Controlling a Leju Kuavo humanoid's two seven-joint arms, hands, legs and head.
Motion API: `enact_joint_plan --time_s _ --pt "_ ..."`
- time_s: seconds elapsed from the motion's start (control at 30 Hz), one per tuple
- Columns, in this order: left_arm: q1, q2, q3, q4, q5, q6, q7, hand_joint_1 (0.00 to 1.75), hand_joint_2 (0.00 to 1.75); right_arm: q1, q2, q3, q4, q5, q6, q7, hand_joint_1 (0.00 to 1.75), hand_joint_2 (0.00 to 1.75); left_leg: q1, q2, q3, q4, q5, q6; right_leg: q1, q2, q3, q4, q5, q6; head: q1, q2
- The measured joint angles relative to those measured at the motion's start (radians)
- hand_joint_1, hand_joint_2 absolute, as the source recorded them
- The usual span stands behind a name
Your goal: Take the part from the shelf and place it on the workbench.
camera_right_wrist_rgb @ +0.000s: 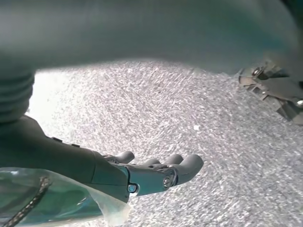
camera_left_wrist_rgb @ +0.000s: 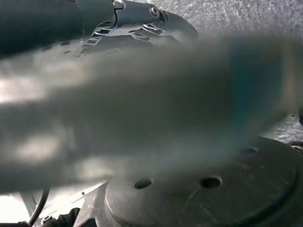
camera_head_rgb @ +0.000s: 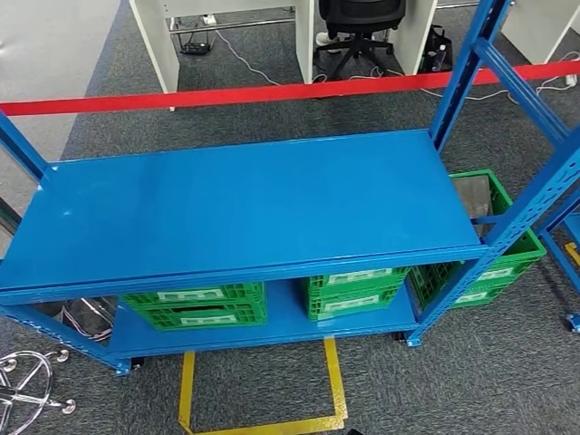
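Carpet, grey and speckled [camera_right_wrist_rgb: 161, 104], lies under the right hand [camera_right_wrist_rgb: 150, 172], whose fingers are seen stretched out straight. A clear plastic cover with a dark cord-like thing inside [camera_right_wrist_rgb: 60, 201] lies against that hand's inner side. This is judged to be the robot's own wrist cover and cable, not the part, and the open hand holds nothing. The left hand [camera_left_wrist_rgb: 136, 23] is glimpsed behind a broad grey blur, and its state cannot be told.

Just in front of the blue metal shelf [camera_head_rgb: 239, 204] a yellow taped floor outline [camera_head_rgb: 186, 390] is marked. The shelf's top board is seen bare, with no part on it. Under that board, on the lower board, green slatted plastic crates with white labels [camera_head_rgb: 195, 306] are stood side by side. Beyond the shelf's right end another green crate [camera_head_rgb: 509, 245] is set on the floor. Behind the shelf a red barrier tape [camera_head_rgb: 274, 93] is stretched, and further back a black office chair [camera_head_rgb: 359, 23] is parked.

The pick-up step is judged done if the part is indeed held in the left hand. No table is seen from here, so the next move is expected to be a turn away from the shelf.
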Motion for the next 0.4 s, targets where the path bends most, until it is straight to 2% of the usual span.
enact_joint_plan --time_s 0.07,0.13,0.2,0.27,0.4 --pt "0.000 0.000 0.000 0.000 -0.006 0.007 0.011 0.00 1.75 0.000 0.002 0.000 0.000 -0.002 -0.023 -0.008 0.00 1.75 0.001 0.000 0.002 -0.004 0.001 -0.002 0.001 -0.001 0.001 0.000 -0.002 -0.005 0.000 0.000" --pt "0.000 0.000 0.000 0.000 -0.006 0.017 0.005 0.00 0.87 0.001 0.004 0.000 0.000 -0.007 -0.068 -0.025 0.00 1.75 0.002 0.000 0.003 -0.005 0.002 -0.009 0.003 -0.001 0.002 0.001 -0.002 -0.008 0.000 0.000" --pt "0.001 0.000 0.000 0.000 0.000 0.026 -0.014 0.00 0.00 0.004 0.006 0.000 0.000 -0.008 -0.105 -0.051 0.00 0.87 0.005 0.000 0.003 -0.006 0.001 -0.022 0.005 -0.001 0.001 0.001 -0.003 -0.010 0.000 0.000" --pt "0.001 0.000 0.000 0.000 0.001 0.029 -0.027 0.00 0.00 0.006 0.007 0.001 0.000 -0.005 -0.113 -0.068 0.00 0.00 0.006 0.000 0.003 -0.006 0.000 -0.031 0.006 -0.001 0.002 0.001 -0.004 -0.012 0.000 0.000" --pt "0.001 0.000 0.000 0.000 -0.009 0.034 -0.033 0.00 0.00 0.007 0.007 0.003 0.000 -0.003 -0.100 -0.064 0.00 0.00 0.006 0.000 0.002 -0.006 0.000 -0.035 0.006 -0.001 0.002 0.001 -0.004 -0.012 0.001 0.000"
